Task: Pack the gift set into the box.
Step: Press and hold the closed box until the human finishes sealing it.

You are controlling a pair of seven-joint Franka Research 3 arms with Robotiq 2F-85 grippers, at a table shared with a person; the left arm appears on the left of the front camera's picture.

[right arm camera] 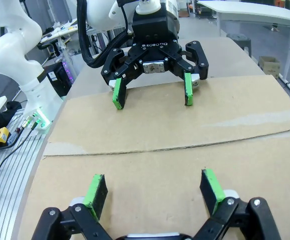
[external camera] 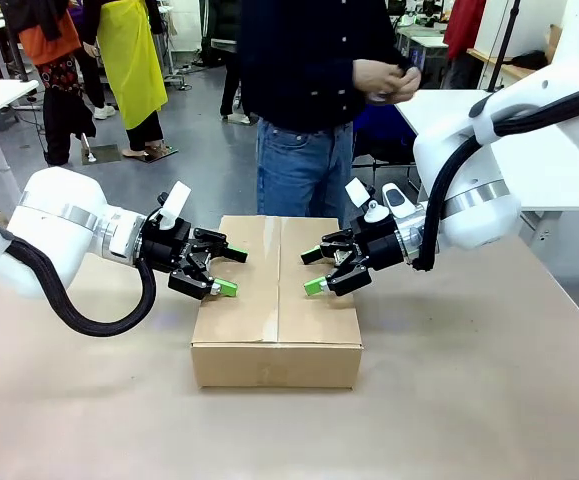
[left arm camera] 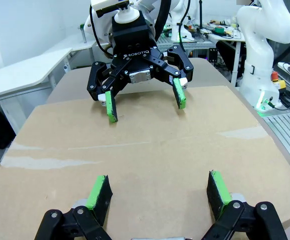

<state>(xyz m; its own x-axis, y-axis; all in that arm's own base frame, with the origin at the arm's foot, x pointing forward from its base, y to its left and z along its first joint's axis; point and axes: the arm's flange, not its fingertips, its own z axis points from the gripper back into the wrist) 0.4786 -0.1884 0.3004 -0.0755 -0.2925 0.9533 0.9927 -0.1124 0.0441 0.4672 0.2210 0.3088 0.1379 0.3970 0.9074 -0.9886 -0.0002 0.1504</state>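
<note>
Box (external camera: 277, 300) sits centre frame in the front view, on the brown surface (external camera: 489, 400), between the two arms. Top flaps are folded down and meet along a centre seam with no tape running over it. The gift set is not to be seen outside; judged to be inside, since the flaps are down.

Left hand (external camera: 225, 270) hovers at the box's left top edge, fingers spread wide, gripping nothing. Right hand (external camera: 314, 270) mirrors it at the right top edge, also wide and empty. In both wrist views each hand looks across the flat cardboard top at the other, pads just above or at the flaps; contact cannot be told.

A person (external camera: 309, 90) stands behind the box, upper centre, hands together at chest level, holding something small that cannot be made out.

Judgement: packing looks essentially done, with contents in and flaps closed, but seam not taped. What may be left: pressing the flaps flat, or withdrawing the arms.
</note>
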